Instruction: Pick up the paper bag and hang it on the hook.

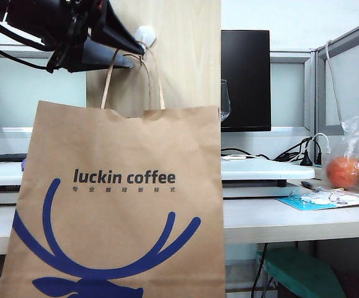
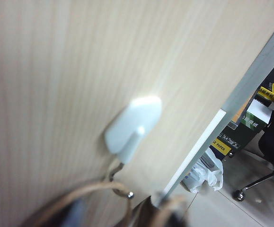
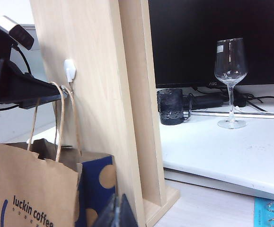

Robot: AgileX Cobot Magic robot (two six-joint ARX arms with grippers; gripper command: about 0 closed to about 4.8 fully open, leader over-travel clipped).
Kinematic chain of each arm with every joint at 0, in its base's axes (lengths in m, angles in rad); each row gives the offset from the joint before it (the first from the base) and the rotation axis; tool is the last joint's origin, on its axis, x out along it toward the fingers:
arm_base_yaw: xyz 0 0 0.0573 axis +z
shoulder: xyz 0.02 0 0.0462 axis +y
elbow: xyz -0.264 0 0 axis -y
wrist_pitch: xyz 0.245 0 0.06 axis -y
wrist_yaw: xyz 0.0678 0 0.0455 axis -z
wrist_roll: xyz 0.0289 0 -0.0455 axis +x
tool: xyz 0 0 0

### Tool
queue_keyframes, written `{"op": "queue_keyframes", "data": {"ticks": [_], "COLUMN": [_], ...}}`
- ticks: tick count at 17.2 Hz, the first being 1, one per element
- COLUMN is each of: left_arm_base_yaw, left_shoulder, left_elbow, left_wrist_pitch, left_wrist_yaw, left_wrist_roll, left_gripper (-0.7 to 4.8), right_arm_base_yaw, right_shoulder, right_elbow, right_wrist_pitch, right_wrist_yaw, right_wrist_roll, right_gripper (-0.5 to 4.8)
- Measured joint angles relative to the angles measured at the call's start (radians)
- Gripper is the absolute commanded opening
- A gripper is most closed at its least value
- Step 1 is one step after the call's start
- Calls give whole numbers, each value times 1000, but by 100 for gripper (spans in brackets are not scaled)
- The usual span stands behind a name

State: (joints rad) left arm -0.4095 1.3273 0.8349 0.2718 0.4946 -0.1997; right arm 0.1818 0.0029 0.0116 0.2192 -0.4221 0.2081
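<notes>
The left gripper (image 1: 136, 45) is sitting up high right by the hook (image 1: 145, 35) on the pale wooden board (image 1: 185, 56). Its dark fingers (image 3: 35, 87) are reaching in level, and the paper bag's handle (image 3: 60, 118) is looping over them and up to the hook. The fingers are partly spread, not pinching the handle.

The paper bag (image 1: 117, 205) is hanging in front of the board, filling the lower left of the exterior view with its "luckin coffee" print and blue antler logo facing the camera. That view is hiding the bag's side, but the right wrist view is showing the navy dotted side panel (image 3: 99, 182) right against the board. The left wrist view is giving the only close look at the hook: white base stuck on the wood grain, small metal hook under it, with the twisted handle curving just beneath and touching the metal.

The right gripper (image 3: 118, 213) is only peeking in as a dark tip at the edge of its own view, down near the board's foot; it's shut on nothing.

Further out, a wine glass (image 3: 231, 80) and a dark cup (image 3: 171, 106) are standing on the white tabletop (image 3: 231, 156) in front of a monitor (image 1: 245, 77). Only the exterior view is catching the clear plastic bag of balls (image 1: 356, 161) at the right edge.
</notes>
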Motion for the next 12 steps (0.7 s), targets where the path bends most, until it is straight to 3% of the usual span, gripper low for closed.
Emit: {"op": "queue_keyframes", "data": {"ticks": [6, 12], "left_arm_base_yaw": [0, -13], "left_shoulder": [0, 0], "left_elbow": [0, 0], "left_wrist_pitch": [-22, -24], "left_wrist_yaw": [3, 65], "left_wrist_roll": [0, 0], "left_gripper": [242, 242], "right_arm_base_yaw": [0, 0], "right_shoulder": [0, 0], "right_elbow": [0, 0], "right_wrist_pitch": [0, 0], "right_wrist_yaw": [0, 0], "right_wrist_roll": [0, 0], "right_gripper": [-1, -1]}}
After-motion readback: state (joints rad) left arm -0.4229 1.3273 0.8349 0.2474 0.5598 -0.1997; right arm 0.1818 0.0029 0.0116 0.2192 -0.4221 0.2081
